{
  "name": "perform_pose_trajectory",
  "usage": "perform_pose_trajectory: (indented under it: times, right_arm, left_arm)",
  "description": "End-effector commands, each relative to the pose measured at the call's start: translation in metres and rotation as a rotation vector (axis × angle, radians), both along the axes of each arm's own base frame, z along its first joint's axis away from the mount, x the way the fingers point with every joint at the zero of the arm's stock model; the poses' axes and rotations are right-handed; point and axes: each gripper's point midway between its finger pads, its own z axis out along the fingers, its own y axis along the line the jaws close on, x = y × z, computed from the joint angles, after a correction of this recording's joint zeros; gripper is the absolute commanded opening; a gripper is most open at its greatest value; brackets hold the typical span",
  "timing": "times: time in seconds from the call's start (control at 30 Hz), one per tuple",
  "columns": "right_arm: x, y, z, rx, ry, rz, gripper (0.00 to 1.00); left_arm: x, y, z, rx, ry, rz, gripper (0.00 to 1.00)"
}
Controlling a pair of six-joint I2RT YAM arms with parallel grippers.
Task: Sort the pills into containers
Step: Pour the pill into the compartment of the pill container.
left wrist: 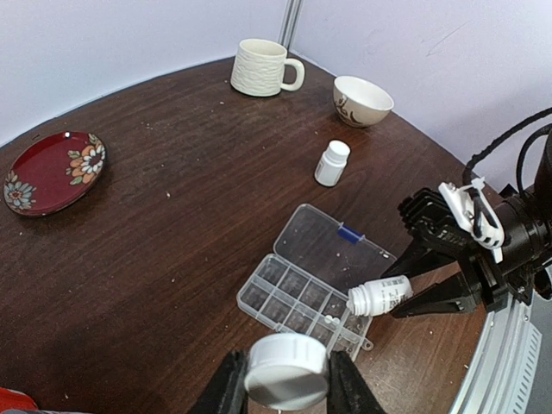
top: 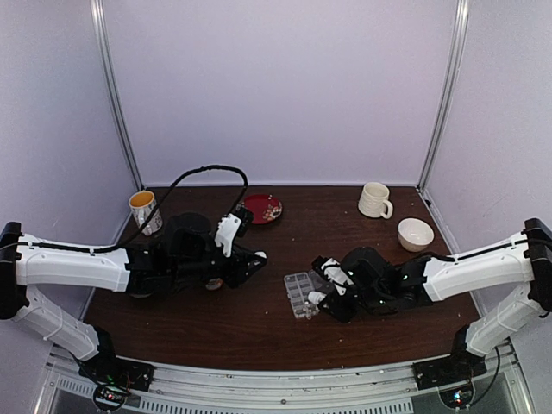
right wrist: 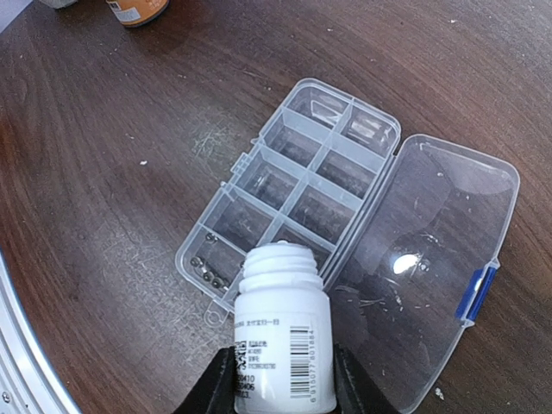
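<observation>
Dark grained tabletop (right wrist: 103,129), clear compartmented organizer (right wrist: 293,185)

Print shows on the white bottle (right wrist: 283,297) held in the right gripper (right wrist: 280,384). It carries a white paper label (right wrist: 266,345) with a black barcode (right wrist: 304,355) on its right side and several short rows of small black print to the left of that. The rows seem to hold digits, but the characters are too small and blurred to read. In the left wrist view the label shows only as faint grey marks.
</observation>
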Motion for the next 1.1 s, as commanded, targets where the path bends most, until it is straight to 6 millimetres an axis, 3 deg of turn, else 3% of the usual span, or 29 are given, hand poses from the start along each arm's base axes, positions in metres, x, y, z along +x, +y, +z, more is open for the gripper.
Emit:
perform_pose_trajectory:
  times: [0.0,0.1,0.23,0.37,0.5,0.67,0.8,0.93,1.07]
  right_arm:
    - [0.001,0.005,0.007,0.054,-0.015,-0.009,0.00]
    - [-0.001,0.004,-0.005,-0.020,0.020,0.002,0.00]
    - [0.003,0.004,0.014,0.085,-0.040,-0.028,0.00]
    - [0.002,-0.001,-0.006,-0.077,0.014,-0.004,0.00]
    - [0.002,0.004,0.012,0.065,-0.025,-0.026,0.00]
    - [-0.001,0.003,-0.013,-0.069,0.041,-0.001,0.00]
    - [0.000,0.006,0.004,0.019,0.010,-0.015,0.00]
    - [0.003,0.003,0.004,-0.029,0.001,-0.013,0.00]
    - [0.004,0.002,0.012,0.031,-0.028,-0.030,0.00]
  left_arm:
    - [0.001,-0.007,0.009,-0.016,-0.023,-0.013,0.00]
    - [0.002,-0.007,0.010,-0.019,-0.023,-0.010,0.00]
    - [0.001,-0.007,0.009,-0.014,-0.022,-0.012,0.00]
    - [0.001,-0.007,0.009,-0.014,-0.023,-0.012,0.00]
    - [0.001,-0.008,0.010,-0.015,-0.024,-0.014,0.00]
    - [0.000,-0.007,0.008,-0.013,-0.024,-0.010,0.00]
    - [0.000,-0.007,0.009,-0.012,-0.024,-0.012,0.00]
    - [0.000,-0.007,0.009,-0.015,-0.023,-0.011,0.00]
    - [0.000,-0.007,0.009,-0.012,-0.025,-0.011,0.00]
